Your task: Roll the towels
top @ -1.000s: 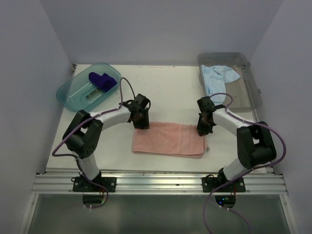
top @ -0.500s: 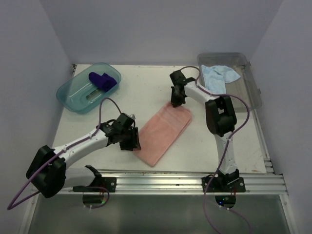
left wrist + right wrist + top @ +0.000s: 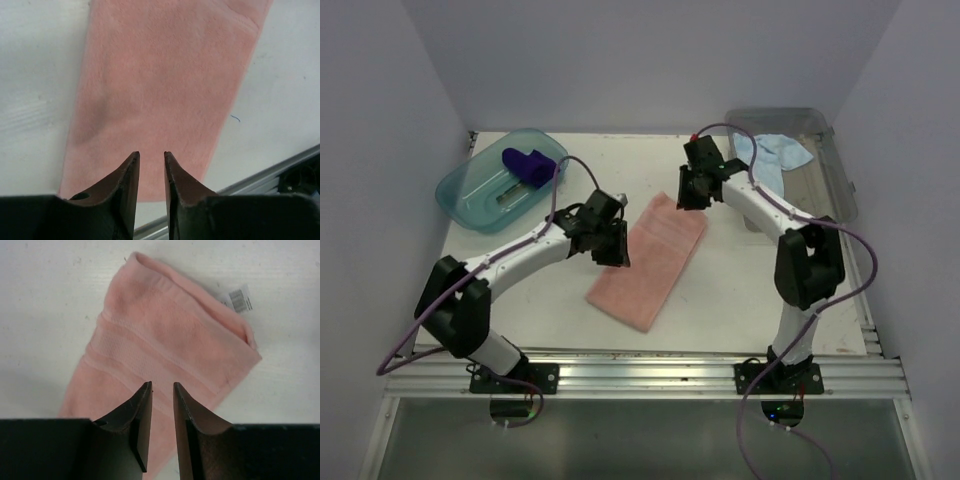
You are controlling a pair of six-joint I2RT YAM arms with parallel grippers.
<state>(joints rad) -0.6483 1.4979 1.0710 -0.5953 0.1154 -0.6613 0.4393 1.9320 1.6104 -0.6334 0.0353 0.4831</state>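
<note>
The salmon pink towel (image 3: pixel 650 260) lies flat and diagonal on the table, its far end at the upper right. My left gripper (image 3: pixel 610 245) hovers at its left edge. In the left wrist view (image 3: pixel 151 154) its jaws are narrowly parted and empty above the towel (image 3: pixel 165 75). My right gripper (image 3: pixel 692 193) is over the towel's far end. In the right wrist view (image 3: pixel 162 385) its jaws are narrowly parted and empty above the towel (image 3: pixel 165 340). The dark purple towel (image 3: pixel 528 165) lies in the teal tub. The light blue towel (image 3: pixel 770 155) lies in the grey bin.
The teal tub (image 3: pixel 470 200) stands at the far left and the clear grey bin (image 3: pixel 830 190) at the far right. A white label tag (image 3: pixel 239 299) sticks out at the towel's far corner. A metal rail (image 3: pixel 650 375) runs along the near edge.
The pink towel turned from lying across the table to diagonal. Since half a second ago my left gripper moved away from the near corner toward the towel's middle; the right gripper shifted slightly back and right.
</note>
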